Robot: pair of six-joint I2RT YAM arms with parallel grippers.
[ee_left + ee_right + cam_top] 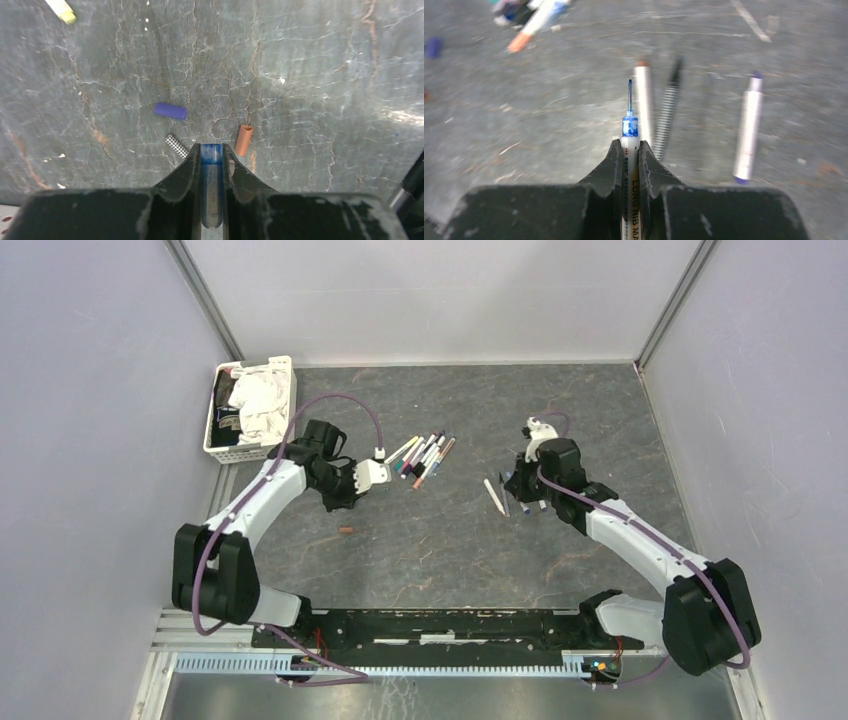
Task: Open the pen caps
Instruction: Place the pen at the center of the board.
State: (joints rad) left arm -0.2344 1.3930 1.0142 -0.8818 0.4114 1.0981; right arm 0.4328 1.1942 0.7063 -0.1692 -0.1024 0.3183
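Observation:
My left gripper (212,150) (338,500) is shut on a blue pen cap (211,152), held lengthwise between the fingers. On the table just ahead of it lie a purple cap (170,110), an orange cap (244,140) (346,530) and a small black-and-white patterned piece (176,145). My right gripper (629,145) (522,490) is shut on a white pen (629,131) whose long blue nib is bare and points forward. A bundle of capped pens (422,458) lies between the arms.
Beside the right gripper lie a white pen with an orange tip (643,105), a black striped pen (666,117) and a white pen with purple ends (746,132). A white basket (222,453) holding cloth stands at the back left. Walls enclose the table.

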